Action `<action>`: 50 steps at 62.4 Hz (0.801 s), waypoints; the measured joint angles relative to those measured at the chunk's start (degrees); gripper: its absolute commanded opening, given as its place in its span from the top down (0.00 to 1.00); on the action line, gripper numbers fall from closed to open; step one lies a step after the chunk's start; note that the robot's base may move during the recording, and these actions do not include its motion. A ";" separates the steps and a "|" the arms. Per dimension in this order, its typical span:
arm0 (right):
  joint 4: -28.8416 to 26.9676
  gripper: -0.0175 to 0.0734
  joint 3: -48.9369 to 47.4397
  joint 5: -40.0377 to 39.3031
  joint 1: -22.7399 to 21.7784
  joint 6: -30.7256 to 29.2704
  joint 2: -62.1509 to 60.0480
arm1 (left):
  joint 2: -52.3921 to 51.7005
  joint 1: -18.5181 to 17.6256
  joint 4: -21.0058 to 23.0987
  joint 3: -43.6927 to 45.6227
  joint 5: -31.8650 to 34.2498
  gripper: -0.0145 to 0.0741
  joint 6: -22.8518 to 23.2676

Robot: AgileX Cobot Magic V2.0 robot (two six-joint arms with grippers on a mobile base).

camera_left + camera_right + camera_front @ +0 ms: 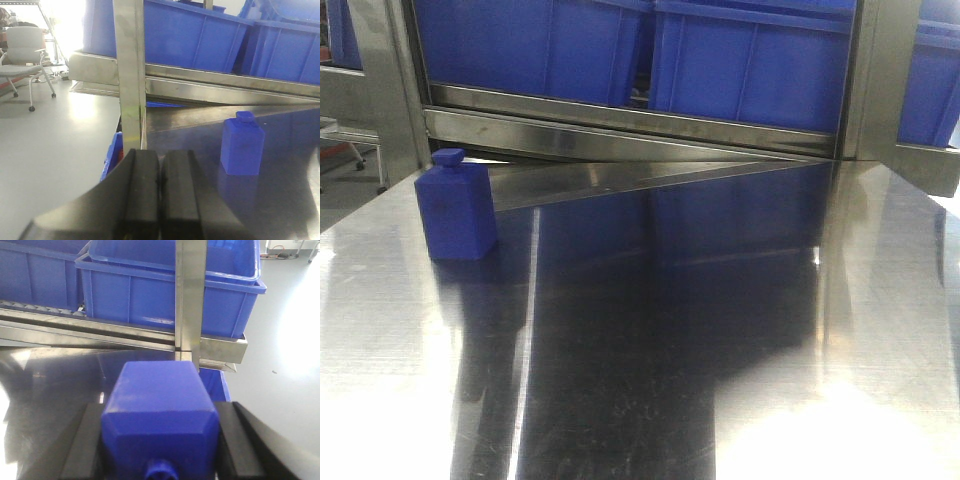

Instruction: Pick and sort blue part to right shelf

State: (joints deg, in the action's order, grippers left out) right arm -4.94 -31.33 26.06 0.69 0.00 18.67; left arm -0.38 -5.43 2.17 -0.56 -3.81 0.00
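Observation:
One blue part (160, 405), a bottle-shaped block, lies cap toward the camera in my right gripper (161, 437), which is shut on its sides. Beyond it rises the steel shelf (187, 300), its tier loaded with big blue bins. A second blue part (457, 210) stands upright on the tabletop at the far left, also seen as the blue part (242, 147) ahead and right of my left gripper (160, 160). The left gripper is shut on nothing, well short of that block. Neither gripper shows in the front view.
Large blue bins (740, 60) fill the rack (620, 125) behind the shiny steel tabletop (650, 350). A rack post (129, 75) stands just ahead of the left gripper. An office chair (22, 50) is on the floor at left. Open floor (280, 390) lies right of the table.

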 measured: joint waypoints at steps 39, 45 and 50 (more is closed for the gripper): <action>-0.03 0.40 0.00 0.18 -0.10 -0.30 0.00 | 20.01 0.00 -4.62 19.00 -14.38 0.69 8.93; -0.03 0.40 0.00 0.27 -0.10 -0.30 0.00 | 25.63 0.00 -6.10 22.44 -16.97 0.62 10.66; -0.03 0.40 0.00 0.27 -0.10 -0.30 0.00 | 30.13 -0.91 -7.83 25.38 -17.88 0.44 12.53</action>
State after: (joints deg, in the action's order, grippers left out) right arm -4.96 -31.33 26.33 0.58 -0.30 18.67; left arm 29.75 -6.34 -5.66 24.82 -21.70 12.53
